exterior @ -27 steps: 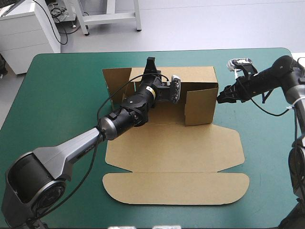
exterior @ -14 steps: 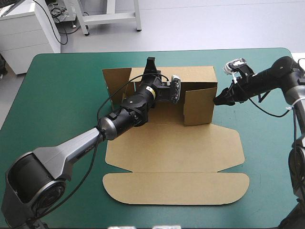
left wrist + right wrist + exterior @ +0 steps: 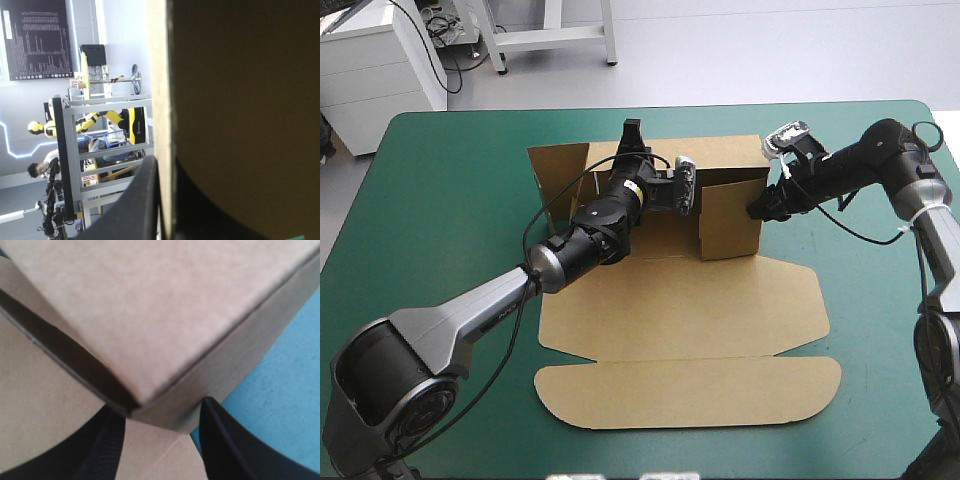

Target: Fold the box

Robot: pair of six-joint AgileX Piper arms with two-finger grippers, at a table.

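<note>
High view: the box sits mid-table on the teal-green cover. Back wall and both side flaps are up, front panel and lid are flat, so I'd guess halfway, with the tucking left. My left gripper is on the back wall's top edge, my right gripper at the right corner.

Left wrist: board pinched tight, though only one finger shows clearly.

Right wrist: fingers part shut, board between them, the corner just ahead. The box's inside is only partly hidden.

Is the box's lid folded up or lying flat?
Flat: the box's lid lies spread on the table while the far wall stands.
</note>
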